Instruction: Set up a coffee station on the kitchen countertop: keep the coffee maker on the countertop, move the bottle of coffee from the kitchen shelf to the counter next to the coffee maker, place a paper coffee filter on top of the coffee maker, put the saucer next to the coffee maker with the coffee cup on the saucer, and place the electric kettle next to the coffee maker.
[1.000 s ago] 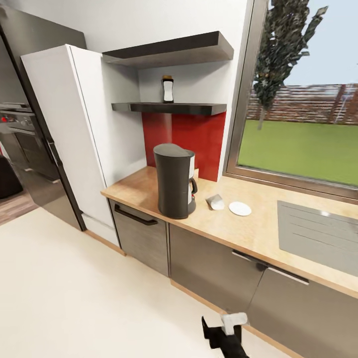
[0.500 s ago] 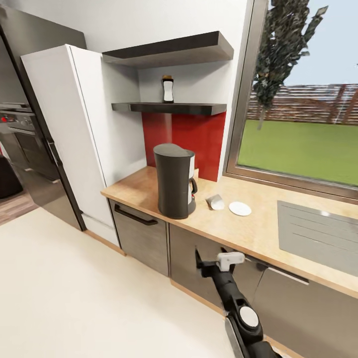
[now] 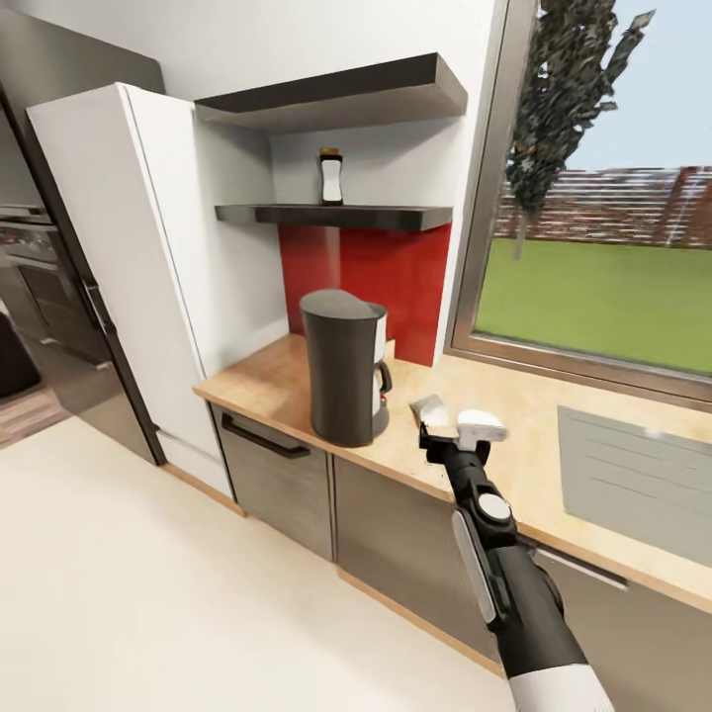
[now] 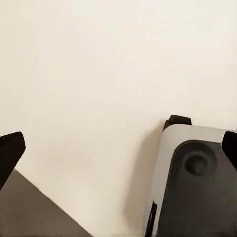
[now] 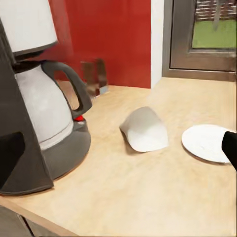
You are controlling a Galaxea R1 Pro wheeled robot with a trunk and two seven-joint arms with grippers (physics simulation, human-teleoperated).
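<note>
Right end effector (image 3: pixel 432 431) spread wide, empty, facing the paper coffee filter (image 5: pixel 144 130) beside the saucer (image 5: pixel 207 142).

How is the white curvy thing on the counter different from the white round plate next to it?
The paper coffee filter is a curved, cupped shell standing up off the countertop; the saucer is a flat round disc. The filter lies nearer the coffee maker; the saucer lies further from it. Both are white and rest on the countertop.

Right tool (image 3: pixel 442 431): we raised it from low beside the cabinet fronts to worktop (image 3: pixel 297 381) height, now overlapping the saucer (image 5: pixel 210 142). Our head camera shifted slightly.
</note>
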